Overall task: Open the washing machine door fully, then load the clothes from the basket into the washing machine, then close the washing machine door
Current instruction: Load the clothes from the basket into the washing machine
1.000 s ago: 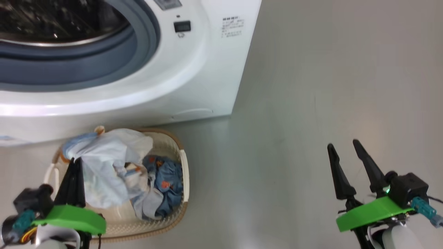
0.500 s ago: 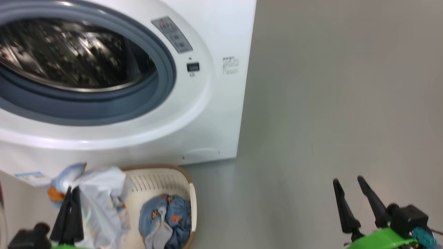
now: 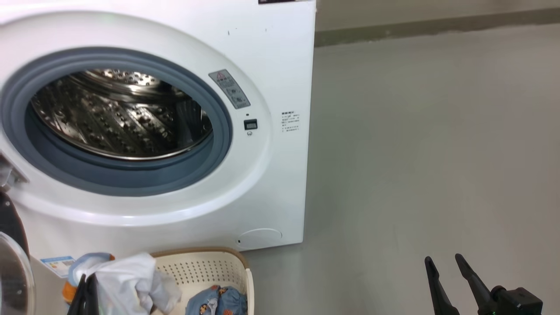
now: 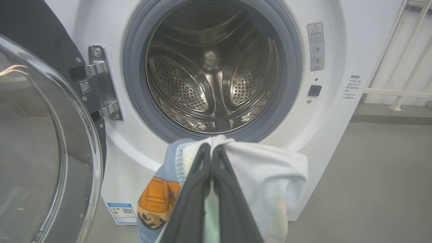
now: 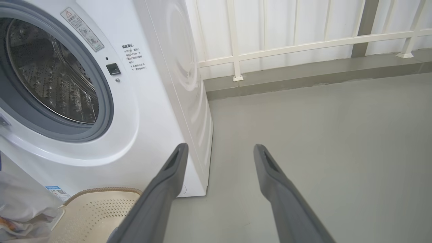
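Note:
The washing machine stands with its steel drum exposed. Its door is swung wide to the left, its glass bowl near my left arm. My left gripper is shut on a pale blue-white garment with an orange figure, held up in front of the machine below the seal's lower edge. In the head view the same garment hangs above the left part of the basket. A medium blue garment lies in the basket. My right gripper is open and holds nothing, over the floor to the right.
Grey floor stretches to the right of the machine. A low kerb and a white railing run along the back. The metal door hinge sits left of the opening. A blue sticker marks the machine's lower left.
The head camera has tilted up, so the whole picture slid down. My left gripper has lifted the pale garment out of the basket. The right gripper stays open.

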`<state>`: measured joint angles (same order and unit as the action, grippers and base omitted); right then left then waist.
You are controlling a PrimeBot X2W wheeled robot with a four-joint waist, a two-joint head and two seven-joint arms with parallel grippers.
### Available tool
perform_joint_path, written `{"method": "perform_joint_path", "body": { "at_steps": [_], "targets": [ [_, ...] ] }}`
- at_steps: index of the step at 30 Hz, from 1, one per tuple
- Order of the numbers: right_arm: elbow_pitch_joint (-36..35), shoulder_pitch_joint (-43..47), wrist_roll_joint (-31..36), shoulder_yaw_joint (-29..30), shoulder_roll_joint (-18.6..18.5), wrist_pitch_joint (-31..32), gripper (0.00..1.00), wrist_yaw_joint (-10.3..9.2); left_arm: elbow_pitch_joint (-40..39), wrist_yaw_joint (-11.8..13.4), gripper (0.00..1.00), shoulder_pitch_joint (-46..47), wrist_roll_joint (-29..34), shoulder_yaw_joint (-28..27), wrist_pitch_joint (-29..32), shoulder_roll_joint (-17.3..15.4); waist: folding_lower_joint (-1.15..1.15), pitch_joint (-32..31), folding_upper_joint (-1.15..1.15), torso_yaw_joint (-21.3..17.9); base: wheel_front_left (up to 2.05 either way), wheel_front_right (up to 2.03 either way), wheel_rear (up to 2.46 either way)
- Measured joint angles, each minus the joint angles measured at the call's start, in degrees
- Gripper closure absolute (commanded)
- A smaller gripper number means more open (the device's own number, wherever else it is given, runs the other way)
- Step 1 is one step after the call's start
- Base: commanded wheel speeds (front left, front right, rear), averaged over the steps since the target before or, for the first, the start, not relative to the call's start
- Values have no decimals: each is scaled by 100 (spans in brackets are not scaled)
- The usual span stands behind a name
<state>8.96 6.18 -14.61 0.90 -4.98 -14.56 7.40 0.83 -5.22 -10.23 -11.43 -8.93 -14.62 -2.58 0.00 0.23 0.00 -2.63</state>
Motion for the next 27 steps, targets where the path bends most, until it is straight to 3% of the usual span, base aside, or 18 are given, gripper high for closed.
{"method": "perform_joint_path", "body": {
  "at_steps": [20, 27],
  "targets": [
    [-26, 7, 0, 10, 0, 0, 0, 0, 196, 48, 100, 10, -250, 69, 0, 2, 0, 118, 0, 37, 0, 0, 0],
    [-37, -67, -9, -4, 10, 0, 0, 0, 647, -10, 100, 850, -283, 127, 0, 27, 0, 462, 0, 13, 0, 0, 0]
  ]
}}
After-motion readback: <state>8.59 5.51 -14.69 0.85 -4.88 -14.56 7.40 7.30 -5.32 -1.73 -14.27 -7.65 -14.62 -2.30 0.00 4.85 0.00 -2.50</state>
